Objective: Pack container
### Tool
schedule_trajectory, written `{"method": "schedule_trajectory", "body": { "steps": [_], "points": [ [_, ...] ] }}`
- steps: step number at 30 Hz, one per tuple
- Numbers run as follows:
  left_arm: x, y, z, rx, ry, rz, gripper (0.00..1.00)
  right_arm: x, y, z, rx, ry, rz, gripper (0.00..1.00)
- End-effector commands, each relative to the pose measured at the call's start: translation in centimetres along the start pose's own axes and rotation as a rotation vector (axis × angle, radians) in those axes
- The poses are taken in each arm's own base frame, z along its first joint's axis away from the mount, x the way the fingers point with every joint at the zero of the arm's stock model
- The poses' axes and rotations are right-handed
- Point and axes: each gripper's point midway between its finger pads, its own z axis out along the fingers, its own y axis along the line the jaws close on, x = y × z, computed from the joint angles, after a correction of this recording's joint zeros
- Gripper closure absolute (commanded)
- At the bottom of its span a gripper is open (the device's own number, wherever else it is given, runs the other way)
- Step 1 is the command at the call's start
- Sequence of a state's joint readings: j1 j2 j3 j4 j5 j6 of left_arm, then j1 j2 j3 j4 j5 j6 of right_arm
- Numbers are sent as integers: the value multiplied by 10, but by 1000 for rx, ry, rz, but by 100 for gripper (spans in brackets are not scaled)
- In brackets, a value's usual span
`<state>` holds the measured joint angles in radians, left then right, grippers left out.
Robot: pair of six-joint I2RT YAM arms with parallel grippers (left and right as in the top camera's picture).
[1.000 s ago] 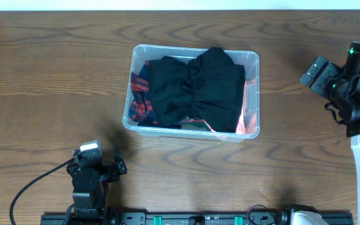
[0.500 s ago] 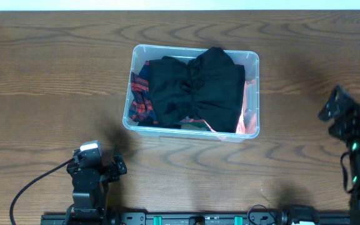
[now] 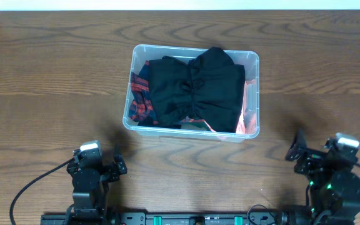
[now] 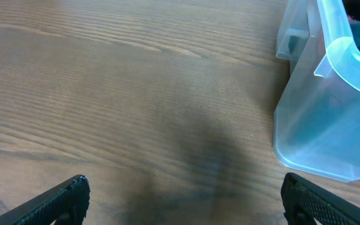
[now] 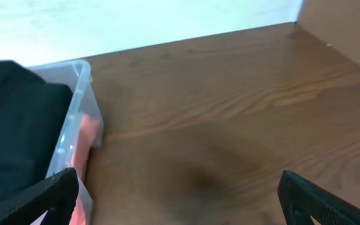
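Observation:
The clear plastic container [image 3: 130, 94] stands at the table's centre, filled with clothes. A black garment [image 3: 195, 87] lies on top, red plaid cloth [image 3: 140, 103] shows at its left and pink cloth [image 3: 250, 109] at its right. My left gripper [image 3: 103, 157] rests near the front edge, below the container's left corner, open and empty. My right gripper [image 3: 320, 147] sits at the front right, open with nothing between its fingers. In the left wrist view the container's corner [image 4: 330, 119] is at upper right; in the right wrist view the container [image 5: 74, 119] and black garment [image 5: 17, 119] are at left.
Bare wooden table surrounds the container. A black cable [image 3: 33, 187] runs from the left arm toward the front edge. A rail [image 3: 192, 219] lies along the front edge. The table's far edge meets a white wall [image 5: 136, 25].
The right arm has swung from the right side of the table, level with the container, back to the front right edge. The left arm and the clothes have not moved.

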<state>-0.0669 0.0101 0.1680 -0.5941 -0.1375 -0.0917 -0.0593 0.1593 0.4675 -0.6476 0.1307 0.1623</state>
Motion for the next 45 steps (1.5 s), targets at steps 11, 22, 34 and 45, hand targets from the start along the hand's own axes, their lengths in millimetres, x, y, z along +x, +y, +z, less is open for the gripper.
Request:
{"method": "schedule_trajectory", "body": {
  "steps": [11,22,34,45],
  "points": [
    [3,2,2,-9,4,11,2,50,-1,17,-25,22,-26,1],
    [3,2,2,-9,4,11,2,103,3,34,-63,160,-38,1],
    [3,2,2,-9,4,11,2,108,4,35,-69,171,-39,1],
    [3,2,2,-9,4,11,2,108,4,35,-69,171,-39,1]
  ]
}}
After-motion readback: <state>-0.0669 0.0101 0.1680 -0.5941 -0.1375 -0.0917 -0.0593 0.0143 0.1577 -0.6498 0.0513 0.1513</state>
